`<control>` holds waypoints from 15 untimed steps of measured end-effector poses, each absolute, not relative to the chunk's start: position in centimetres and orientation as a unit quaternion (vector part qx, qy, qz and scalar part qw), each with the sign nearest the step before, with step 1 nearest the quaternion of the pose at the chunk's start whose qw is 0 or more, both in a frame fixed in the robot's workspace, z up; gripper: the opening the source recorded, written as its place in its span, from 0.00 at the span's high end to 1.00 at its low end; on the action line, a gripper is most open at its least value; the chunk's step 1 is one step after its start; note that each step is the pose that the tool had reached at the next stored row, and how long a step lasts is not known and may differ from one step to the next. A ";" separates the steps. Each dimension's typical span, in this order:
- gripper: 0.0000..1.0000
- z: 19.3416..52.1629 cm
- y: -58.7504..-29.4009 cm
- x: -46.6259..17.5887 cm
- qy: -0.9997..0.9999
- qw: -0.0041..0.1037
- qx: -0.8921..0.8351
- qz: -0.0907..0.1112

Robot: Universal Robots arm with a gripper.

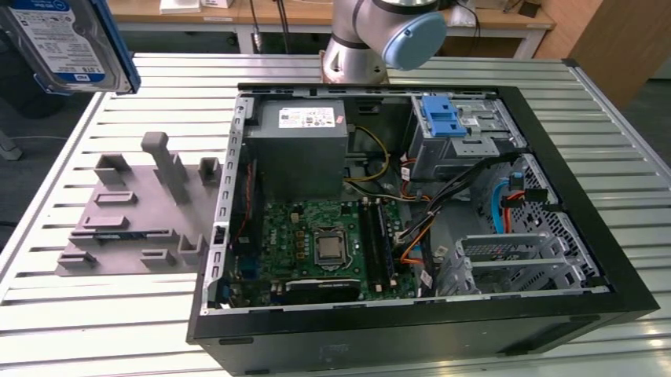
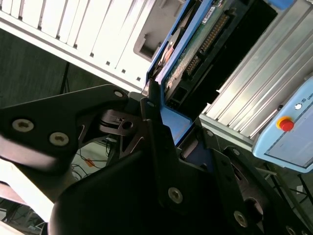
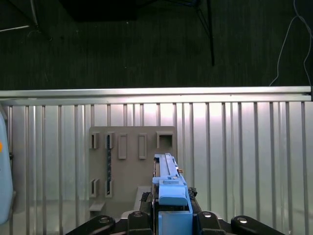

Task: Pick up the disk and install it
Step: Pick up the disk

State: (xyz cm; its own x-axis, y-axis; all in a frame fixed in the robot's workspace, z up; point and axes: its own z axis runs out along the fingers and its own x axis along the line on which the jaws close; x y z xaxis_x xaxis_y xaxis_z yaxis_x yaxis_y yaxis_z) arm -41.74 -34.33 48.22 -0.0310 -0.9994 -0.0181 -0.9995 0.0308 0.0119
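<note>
Exterior view: the disk (image 1: pixel 65 39) hangs high, well apart from the computer case (image 1: pixel 618 298).
Gripper (image 3: pixel 172 214): clamped on the disk's blue frame.
Care: hold tight, move slow and level.

The arm (image 1: pixel 390 33) is seen at twelve o'clock in the exterior view, a grey joint capped in blue. The black gripper (image 3: pixel 169 200) is clamped on the disk (image 1: pixel 65 39), held aloft at ten o'clock; both fingers (image 2: pixel 152 107) are pressed against its edges.

Print on the disk (image 1: pixel 65 39) label and the power supply sticker (image 1: pixel 305 118) is too small to read.
</note>
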 end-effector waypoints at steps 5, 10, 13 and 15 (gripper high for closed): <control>0.63 48.6 -34.3 -41.7 0.718 0.002 -0.696 0.011; 0.63 49.1 -34.3 -41.7 0.718 0.002 -0.696 0.011; 0.63 49.2 -34.4 -41.6 0.718 0.002 -0.696 0.011; 0.63 49.2 -34.4 -41.3 0.718 0.002 -0.696 0.011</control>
State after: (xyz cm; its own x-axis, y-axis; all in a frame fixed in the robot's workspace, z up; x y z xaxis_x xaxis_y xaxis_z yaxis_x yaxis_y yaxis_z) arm -41.27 -34.38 49.16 -0.0310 -0.9994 -0.0180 -0.9995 0.0308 0.0123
